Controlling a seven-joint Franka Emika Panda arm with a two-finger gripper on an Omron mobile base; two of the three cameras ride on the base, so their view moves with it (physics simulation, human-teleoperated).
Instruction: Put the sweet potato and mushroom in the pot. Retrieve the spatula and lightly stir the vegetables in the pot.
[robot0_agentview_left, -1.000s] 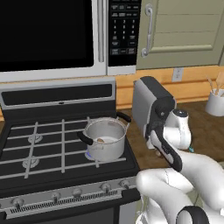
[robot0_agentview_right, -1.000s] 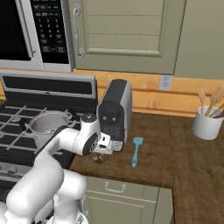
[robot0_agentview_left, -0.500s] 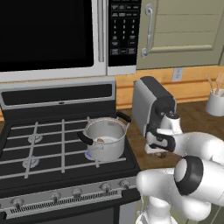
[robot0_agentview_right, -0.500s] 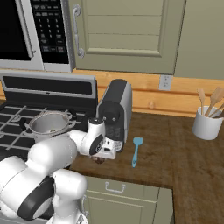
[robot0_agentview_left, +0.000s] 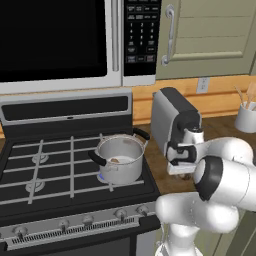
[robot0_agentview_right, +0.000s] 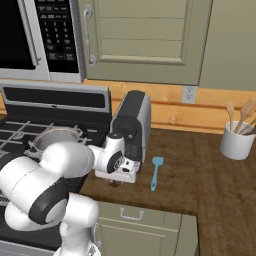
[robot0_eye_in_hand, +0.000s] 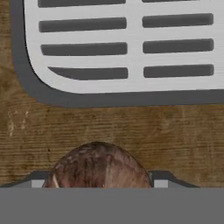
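A brown mushroom (robot0_eye_in_hand: 98, 166) lies on the wooden counter just in front of the coffee machine's grey drip tray (robot0_eye_in_hand: 122, 43). My gripper (robot0_eye_in_hand: 100, 179) points down over it, with a finger tip pressed against each side of the cap. From the right base camera the mushroom (robot0_agentview_right: 115, 183) peeks out under the gripper (robot0_agentview_right: 116, 178). The steel pot (robot0_agentview_left: 120, 160) stands on the stove's front right burner with a brownish piece, apparently the sweet potato (robot0_agentview_left: 115, 160), inside. The blue spatula (robot0_agentview_right: 156, 172) lies on the counter to the right of the gripper.
The dark coffee machine (robot0_agentview_right: 132, 122) stands directly behind the hand. A white utensil cup (robot0_agentview_right: 237, 145) with wooden tools sits at the far right against the wall. The gas stove (robot0_agentview_left: 50, 170) lies left of the counter, with a microwave (robot0_agentview_left: 60, 40) above it.
The hand has settled down over the mushroom and its fingers have closed in from wide open against the cap. The arm's elbow has swung forward. The pot and spatula stay put.
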